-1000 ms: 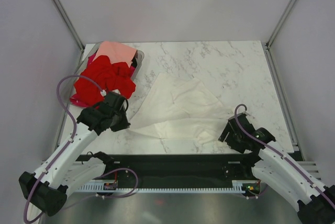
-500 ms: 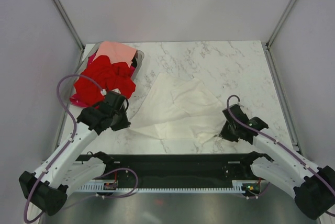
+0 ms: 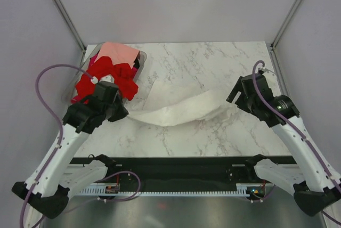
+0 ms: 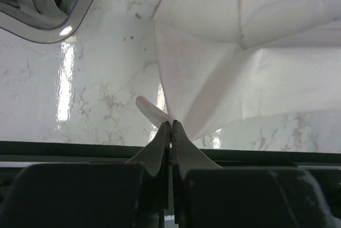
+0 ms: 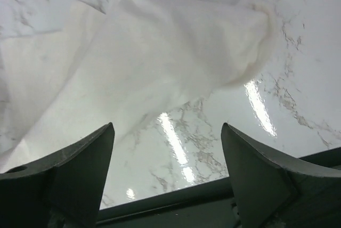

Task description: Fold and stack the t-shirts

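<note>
Pinching a corner of the white tee [image 3: 170, 113] at mid-frame, your left gripper [image 4: 170, 127] probably steadies the fold. Your right gripper [image 5: 166, 132] hangs spread above the tee's right end; red tees [image 3: 106, 79] wait upper left.

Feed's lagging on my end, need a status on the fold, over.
Left tool shut on white t-shirt corner. Right tool open, off the cloth. Shirt half-folded in a band. Plastic bin far left, not touching it.

The white marble counter [image 3: 213, 63] carries a rumpled cream-white t-shirt [image 3: 176, 112] mid-way and a clear bin [image 3: 142, 57] at its far-left corner.
</note>
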Robot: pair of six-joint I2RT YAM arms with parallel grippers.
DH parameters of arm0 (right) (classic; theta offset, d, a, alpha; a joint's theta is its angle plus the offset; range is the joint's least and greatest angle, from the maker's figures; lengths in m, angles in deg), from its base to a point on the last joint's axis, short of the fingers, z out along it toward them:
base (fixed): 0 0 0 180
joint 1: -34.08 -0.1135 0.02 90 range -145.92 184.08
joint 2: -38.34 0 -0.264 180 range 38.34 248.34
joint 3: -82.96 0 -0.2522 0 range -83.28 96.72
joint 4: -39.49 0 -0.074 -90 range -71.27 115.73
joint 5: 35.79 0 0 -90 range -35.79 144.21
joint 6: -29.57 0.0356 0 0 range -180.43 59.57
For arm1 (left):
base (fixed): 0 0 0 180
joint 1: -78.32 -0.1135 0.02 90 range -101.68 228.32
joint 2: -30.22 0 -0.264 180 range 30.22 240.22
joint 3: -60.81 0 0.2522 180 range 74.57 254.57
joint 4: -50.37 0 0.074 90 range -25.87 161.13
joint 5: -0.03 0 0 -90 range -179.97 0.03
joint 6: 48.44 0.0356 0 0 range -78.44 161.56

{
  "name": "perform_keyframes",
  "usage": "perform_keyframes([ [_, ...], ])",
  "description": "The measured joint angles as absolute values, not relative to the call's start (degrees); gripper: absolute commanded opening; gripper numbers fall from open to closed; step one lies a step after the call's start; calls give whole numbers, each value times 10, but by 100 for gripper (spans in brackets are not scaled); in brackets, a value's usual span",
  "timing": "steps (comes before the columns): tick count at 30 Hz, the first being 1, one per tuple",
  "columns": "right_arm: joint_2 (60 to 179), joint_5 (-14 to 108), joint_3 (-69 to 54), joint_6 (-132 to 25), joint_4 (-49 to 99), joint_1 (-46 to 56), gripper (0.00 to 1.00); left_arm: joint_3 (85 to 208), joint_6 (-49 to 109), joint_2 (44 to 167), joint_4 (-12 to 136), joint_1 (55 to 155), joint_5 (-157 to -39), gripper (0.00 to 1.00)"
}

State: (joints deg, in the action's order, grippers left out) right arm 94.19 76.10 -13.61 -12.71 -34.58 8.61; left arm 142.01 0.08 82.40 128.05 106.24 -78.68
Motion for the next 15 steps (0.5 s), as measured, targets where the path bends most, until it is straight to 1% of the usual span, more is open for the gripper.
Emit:
perform_keyframes([
  [3,974,748,-179,-133,-345,91,87,1349,1,852,1273,1062,-804,2],
  [5,973,736,-213,-133,-341,91,81,1299,2,857,1272,1062,-815,2],
  [6,964,727,-231,-133,-338,91,74,1283,1,853,1275,1062,-817,2],
  [8,931,703,-281,-128,-317,92,67,1264,1,840,1274,1062,-822,2],
  [10,894,675,-345,-120,-298,92,65,1256,1,826,1273,1062,-826,2],
  [11,875,661,-383,-115,-291,92,61,1256,1,820,1272,1062,-827,2],
  [12,861,647,-418,-108,-286,92,54,1256,1,817,1268,1062,-827,2],
  [13,849,633,-461,-100,-276,92,53,1256,1,817,1265,1062,-826,2],
  [15,847,625,-494,-94,-269,92,51,1255,2,819,1261,1062,-827,2],
])
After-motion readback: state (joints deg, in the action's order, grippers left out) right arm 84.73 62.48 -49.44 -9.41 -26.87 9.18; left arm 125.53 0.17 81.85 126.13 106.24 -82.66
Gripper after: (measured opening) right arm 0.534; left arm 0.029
